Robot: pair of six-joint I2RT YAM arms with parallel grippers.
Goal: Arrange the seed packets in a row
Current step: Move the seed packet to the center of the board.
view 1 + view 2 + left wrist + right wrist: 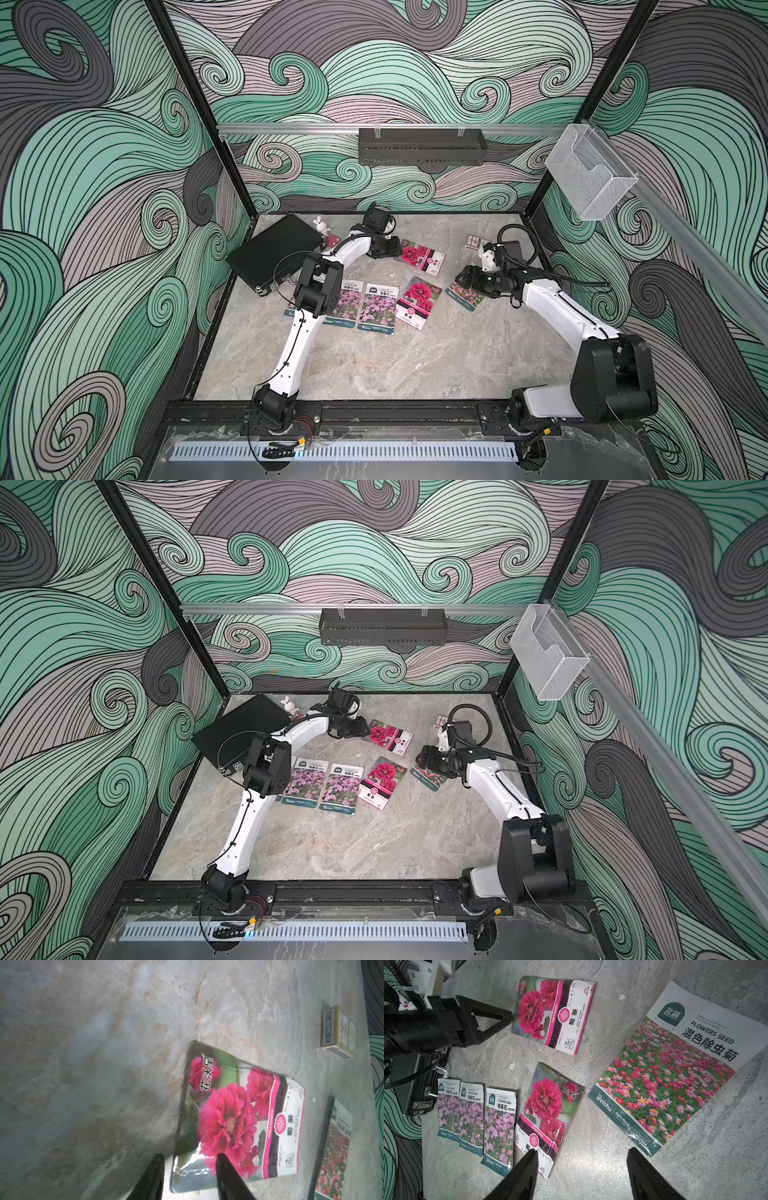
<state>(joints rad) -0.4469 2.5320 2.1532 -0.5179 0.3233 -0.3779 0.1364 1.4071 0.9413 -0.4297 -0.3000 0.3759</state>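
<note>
Straddling magenta packet edge: left claw released | right claw released | card box nearby

The seed packets look glossy and creased, the marble-patterned table smooth, the black case matt.

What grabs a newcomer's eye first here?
Bright flower prints against the marble table: three purple-pink packets and one magenta packet form a rough row. A second magenta packet lies apart farther back, at the left gripper's open fingers; the red-pink field packet sits askew by the open right gripper.
</note>
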